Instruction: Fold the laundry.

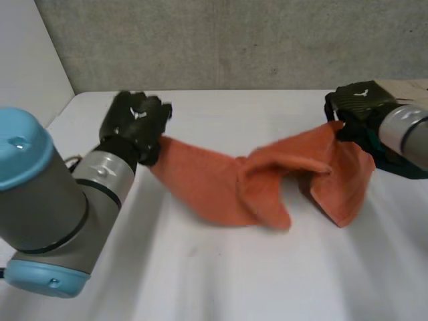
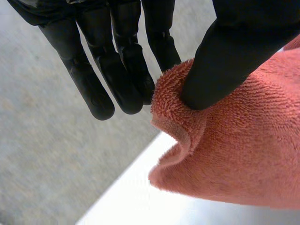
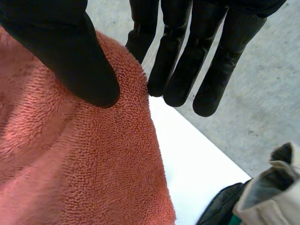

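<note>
Left arm extended from the near-left side, with the left hand pinching one end of the orange towel between its thumb and the nearest of its straight fingers. Right arm sat at the right side, and the right hand mirrored that pinch on the towel's other end (thumb on top, fingers straight, innermost one backing the cloth). Hands were well apart.
</note>
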`<move>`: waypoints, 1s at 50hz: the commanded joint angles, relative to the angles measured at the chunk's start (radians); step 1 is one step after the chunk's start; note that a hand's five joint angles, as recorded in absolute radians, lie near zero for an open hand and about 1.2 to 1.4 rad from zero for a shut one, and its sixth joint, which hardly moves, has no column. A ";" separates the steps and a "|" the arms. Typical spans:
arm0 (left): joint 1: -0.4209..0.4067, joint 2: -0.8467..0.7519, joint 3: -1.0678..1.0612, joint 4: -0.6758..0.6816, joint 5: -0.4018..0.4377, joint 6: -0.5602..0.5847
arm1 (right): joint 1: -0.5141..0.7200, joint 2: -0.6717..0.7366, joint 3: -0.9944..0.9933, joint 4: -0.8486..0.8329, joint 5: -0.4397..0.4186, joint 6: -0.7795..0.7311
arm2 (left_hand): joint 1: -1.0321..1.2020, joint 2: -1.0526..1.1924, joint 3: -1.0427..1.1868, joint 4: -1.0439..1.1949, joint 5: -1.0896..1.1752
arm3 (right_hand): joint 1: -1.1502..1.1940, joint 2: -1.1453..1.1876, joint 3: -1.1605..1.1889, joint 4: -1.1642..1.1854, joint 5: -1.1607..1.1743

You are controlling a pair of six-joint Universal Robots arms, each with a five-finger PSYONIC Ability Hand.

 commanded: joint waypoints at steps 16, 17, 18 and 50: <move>0.201 -0.180 0.214 0.143 -0.002 0.007 | 0.091 -0.068 0.197 -0.065 0.108 -0.011 | 0.256 0.199 0.204 0.198 0.251 | -0.817 -0.997 -1.006 -1.011 -0.983; 0.201 -0.188 0.233 0.148 -0.002 0.007 | 0.091 -0.083 0.214 -0.059 0.107 -0.012 | 0.256 0.199 0.204 0.198 0.251 | -0.810 -0.991 -1.000 -1.004 -0.977; 0.201 -0.197 0.245 0.151 -0.002 0.007 | 0.090 -0.100 0.229 -0.051 0.105 -0.012 | 0.256 0.199 0.204 0.198 0.251 | -0.751 -0.932 -0.941 -0.945 -0.918; 0.109 -0.019 -0.125 -0.097 0.003 -0.216 | 0.125 -0.001 0.581 -0.392 -0.085 -0.538 | -0.710 -0.766 -0.761 -0.768 -0.715 | -0.569 -0.749 -0.758 -0.763 -0.735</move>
